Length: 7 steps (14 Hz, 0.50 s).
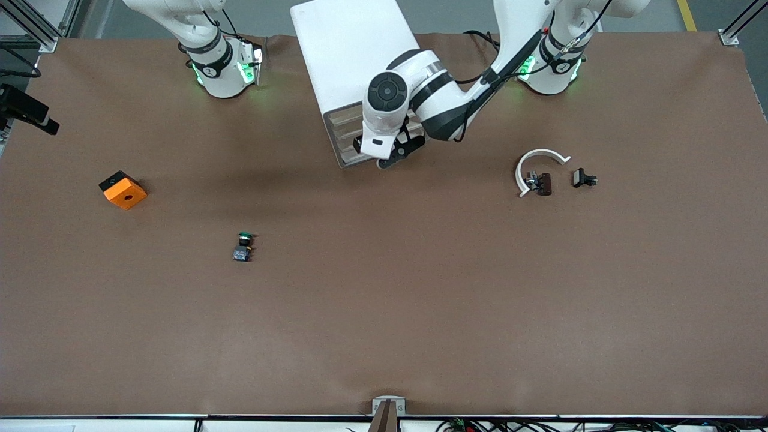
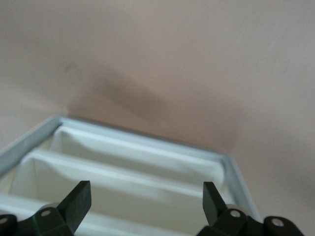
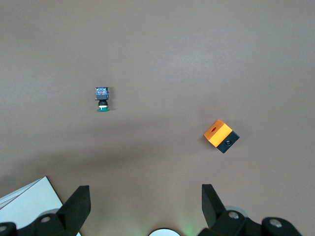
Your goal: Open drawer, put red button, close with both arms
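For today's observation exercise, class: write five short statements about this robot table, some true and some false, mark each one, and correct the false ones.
1. The left tool is at the front of the white cabinet, fingers apart. True.
2. The button lying on the table has a red cap. False: its cap is green.
3. The orange block lies toward the right arm's end of the table. True.
4. The right tool grips the orange block. False: it is open, high above the table, holding nothing.
5. The white curved piece lies inside a drawer. False: it lies on the table, toward the left arm's end.
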Each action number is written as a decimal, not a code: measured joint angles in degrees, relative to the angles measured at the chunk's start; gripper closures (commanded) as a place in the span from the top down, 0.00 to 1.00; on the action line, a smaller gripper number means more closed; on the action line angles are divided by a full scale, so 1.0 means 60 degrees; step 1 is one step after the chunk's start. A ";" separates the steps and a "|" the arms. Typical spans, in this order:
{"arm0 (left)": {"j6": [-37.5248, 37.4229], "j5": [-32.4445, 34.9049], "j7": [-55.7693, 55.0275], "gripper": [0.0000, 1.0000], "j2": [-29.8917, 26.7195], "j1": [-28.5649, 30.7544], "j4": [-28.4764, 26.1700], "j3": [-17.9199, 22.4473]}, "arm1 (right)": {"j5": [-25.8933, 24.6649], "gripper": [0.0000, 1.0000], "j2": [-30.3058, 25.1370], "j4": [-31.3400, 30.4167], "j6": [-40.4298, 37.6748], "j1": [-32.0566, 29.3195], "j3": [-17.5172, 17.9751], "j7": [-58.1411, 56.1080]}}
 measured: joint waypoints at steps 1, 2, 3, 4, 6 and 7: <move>0.0000 0.0142 0.0050 1.00 0.0056 0.0259 0.0135 0.0002 | -0.0002 1.00 0.0000 -0.0019 0.0043 0.0000 0.0000 0.0000; 0.0000 0.0204 0.0233 1.00 0.0121 0.0540 0.0274 0.0003 | -0.0035 1.00 0.0000 -0.0034 0.0084 0.0003 0.0006 -0.0008; 0.0000 0.0216 0.0465 1.00 0.0172 0.0842 0.0399 0.0004 | -0.0103 1.00 0.0000 -0.0044 0.0114 0.0008 0.0013 -0.0026; -0.0001 0.0218 0.0709 1.00 0.0206 0.1121 0.0477 0.0004 | -0.0157 1.00 0.0000 -0.0052 0.0140 0.0011 0.0017 -0.0049; -0.0005 0.0236 0.1125 1.00 0.0234 0.1496 0.0547 0.0006 | -0.0258 1.00 0.0000 -0.0064 0.0172 0.0011 0.0018 -0.0099; -0.0027 0.0261 0.1331 1.00 0.0234 0.1649 0.0568 0.0010 | -0.0309 1.00 0.0000 -0.0066 0.0181 0.0012 0.0019 -0.0112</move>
